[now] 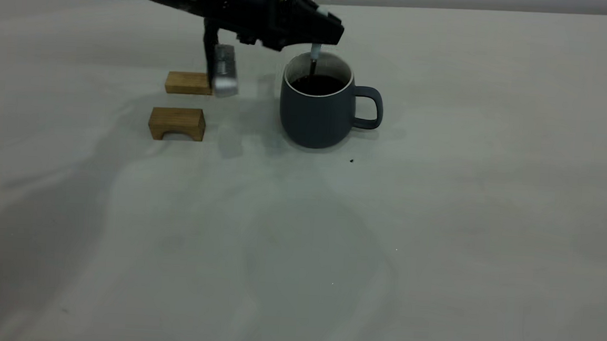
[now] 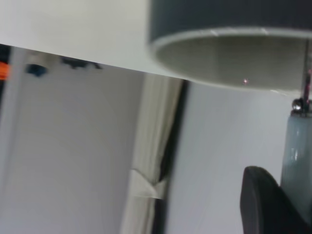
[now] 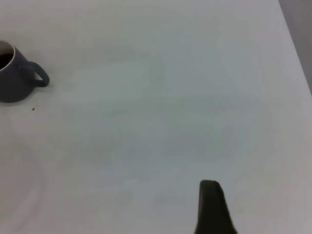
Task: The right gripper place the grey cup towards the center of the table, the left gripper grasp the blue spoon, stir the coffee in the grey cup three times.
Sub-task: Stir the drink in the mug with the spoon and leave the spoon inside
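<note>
The grey cup (image 1: 314, 116) stands upright on the table (image 1: 437, 226), its handle pointing right and dark coffee (image 1: 317, 84) inside. My left gripper (image 1: 319, 34) hovers just above the rim, shut on the blue spoon (image 1: 315, 52), which hangs straight down with its lower end in the coffee. In the left wrist view the pale blue handle (image 2: 297, 161) lies against a black finger (image 2: 263, 204), with the cup's rim (image 2: 229, 53) beyond. My right gripper (image 3: 212, 204) shows only as a dark tapered tip, far from the cup (image 3: 12, 73).
Two small wooden blocks (image 1: 187, 83) (image 1: 177, 123) lie left of the cup, just left of the left arm's silver block (image 1: 224, 71). A tiny dark speck (image 1: 351, 161) sits in front of the cup. Bare table stretches to the front and right.
</note>
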Tool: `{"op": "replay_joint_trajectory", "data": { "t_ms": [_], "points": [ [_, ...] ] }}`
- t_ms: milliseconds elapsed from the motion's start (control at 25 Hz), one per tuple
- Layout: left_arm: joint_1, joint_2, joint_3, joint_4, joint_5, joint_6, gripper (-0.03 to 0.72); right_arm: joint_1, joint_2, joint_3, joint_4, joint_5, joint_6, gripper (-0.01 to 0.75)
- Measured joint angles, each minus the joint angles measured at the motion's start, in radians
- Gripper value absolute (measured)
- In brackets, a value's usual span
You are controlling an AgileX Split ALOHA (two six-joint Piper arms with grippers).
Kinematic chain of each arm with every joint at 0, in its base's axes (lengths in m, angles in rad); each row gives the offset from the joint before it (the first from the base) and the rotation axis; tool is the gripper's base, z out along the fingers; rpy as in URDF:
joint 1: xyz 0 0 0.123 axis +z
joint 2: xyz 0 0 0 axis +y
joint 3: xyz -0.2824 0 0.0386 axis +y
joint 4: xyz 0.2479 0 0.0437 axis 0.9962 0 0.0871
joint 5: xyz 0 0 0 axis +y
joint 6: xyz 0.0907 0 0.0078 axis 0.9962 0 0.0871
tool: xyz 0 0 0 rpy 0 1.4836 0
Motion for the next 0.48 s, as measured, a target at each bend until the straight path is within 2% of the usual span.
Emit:
{"op": "replay_joint_trajectory", "data": {
  "t_ms": [240, 480],
  "points": [
    [-0.051, 0.001, 0.000, -0.048, -0.017, 0.006, 0.112, 0.000, 0.000, 0.000, 0.000, 0.000, 0.000, 0.535],
    [-0.048, 0.001, 0.000, 0.063, 0.073, 0.006, 0.112, 0.000, 0.000, 0.000, 0.000, 0.000, 0.000, 0.535]
  ]
}}
